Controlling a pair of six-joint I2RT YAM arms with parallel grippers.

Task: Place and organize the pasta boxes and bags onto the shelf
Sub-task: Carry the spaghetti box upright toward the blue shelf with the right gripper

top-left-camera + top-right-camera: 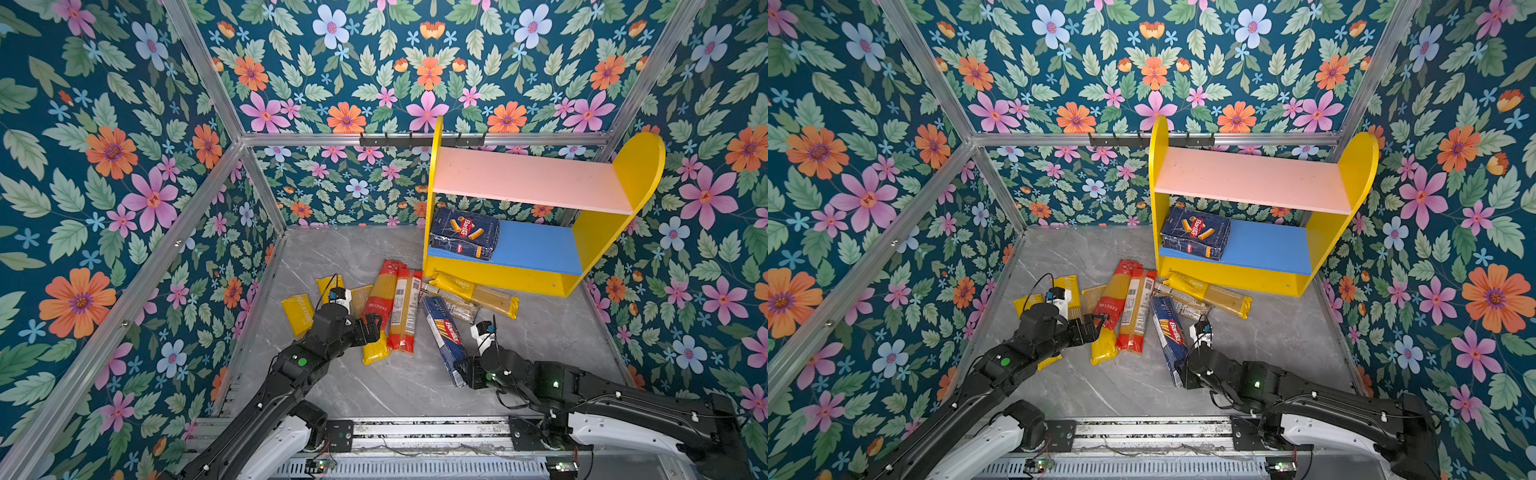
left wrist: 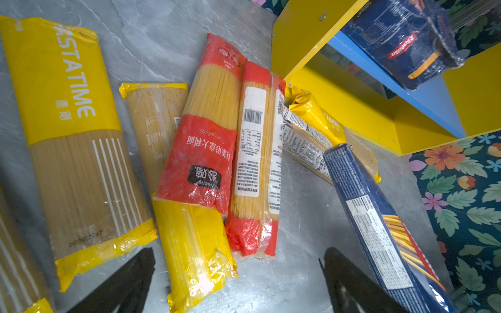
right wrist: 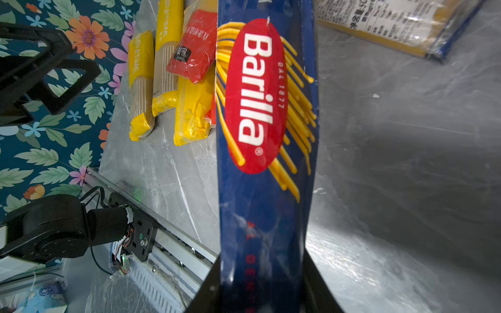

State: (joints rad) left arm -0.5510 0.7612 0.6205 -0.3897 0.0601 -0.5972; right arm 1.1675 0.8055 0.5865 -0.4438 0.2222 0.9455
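**Dark blue narrow pasta box (image 1: 444, 332) clamped in my right end effector (image 1: 464, 372)**

I read the clock with twelve at the back wall, as both top views look.

My right end effector is closed on the near end of the narrow pasta box. In the right wrist view the carton runs straight out between my two fingers (image 3: 322, 292), red oval logo facing up. From my grip the box points to eleven o'clock. I cannot tell whether its far tip rests on the table (image 1: 540, 345). Just beside that tip, at its one o'clock, lies the white-labelled bag (image 1: 455, 305).

My left end effector (image 1: 373, 328) is spread wide and holds nothing. It hovers over the near part of a yellow-ended bag (image 1: 376, 353). A red-ended bag (image 1: 384, 291) lies on top of that one, and a second red-ended bag (image 1: 405, 311) touches it at three o'clock. More yellow-ended bags (image 1: 297, 313) lie from nine to eleven o'clock of this end effector, partly hidden by my arm.

Further out, the shelf (image 1: 636, 166) stands at one o'clock on the table. The wide pasta box (image 1: 463, 235) lies flat at the nine o'clock end of its blue lower board (image 1: 540, 247). Another yellow-ended bag (image 1: 478, 293) lies along the shelf's foot, at its six o'clock.
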